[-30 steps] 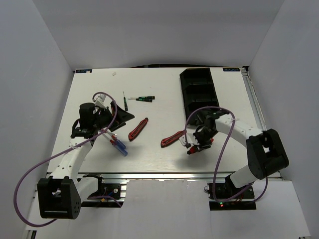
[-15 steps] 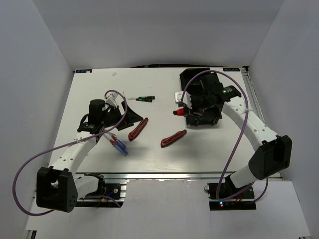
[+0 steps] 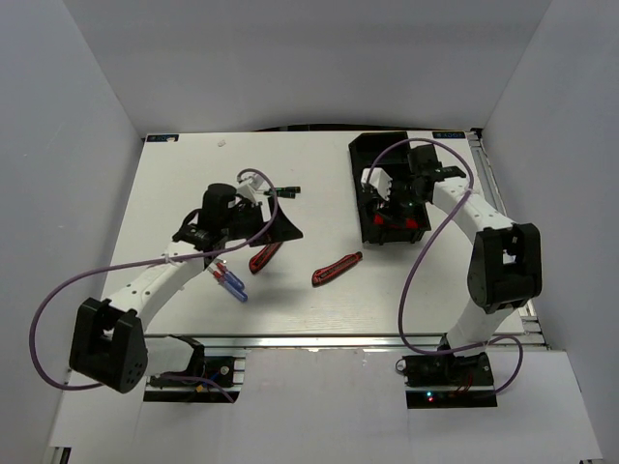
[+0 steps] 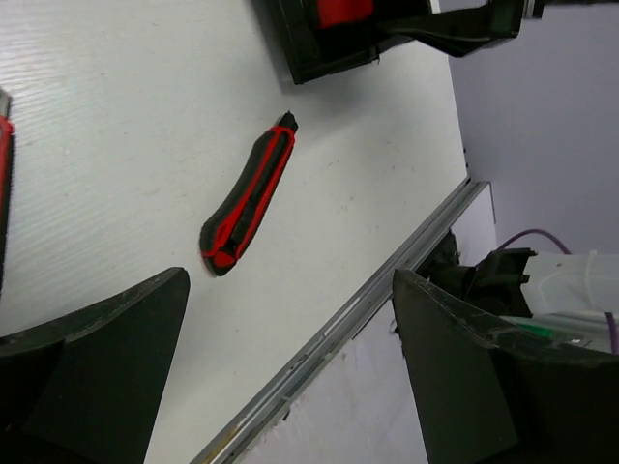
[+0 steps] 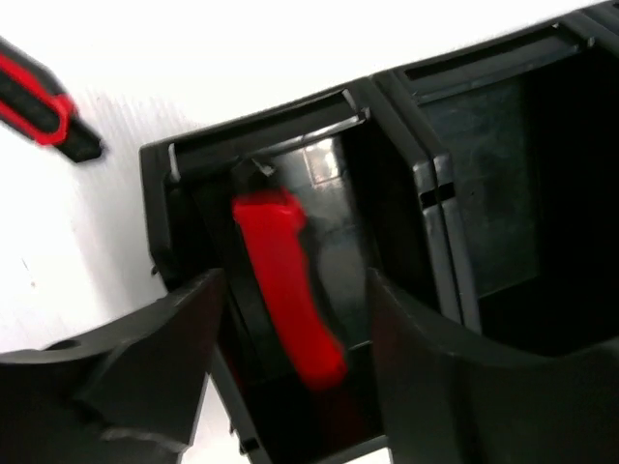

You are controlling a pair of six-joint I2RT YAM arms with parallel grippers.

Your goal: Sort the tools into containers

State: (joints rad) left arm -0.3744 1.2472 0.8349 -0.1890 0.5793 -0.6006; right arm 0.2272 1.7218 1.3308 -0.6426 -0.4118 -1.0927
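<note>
Knife (image 4: pixel 247 203) – looks light, stiff, slick; grab across middle. Left gripper (image 4: pixel 290 280) spread, empty. Right gripper (image 5: pixel 295 285) apart over tray (image 3: pixel 382 145) – 1 o'clock from knife.

light: bright, even | shadows: soft | right wrist: blurred, glare inside tray (image 5: pixel 324 159)
</note>
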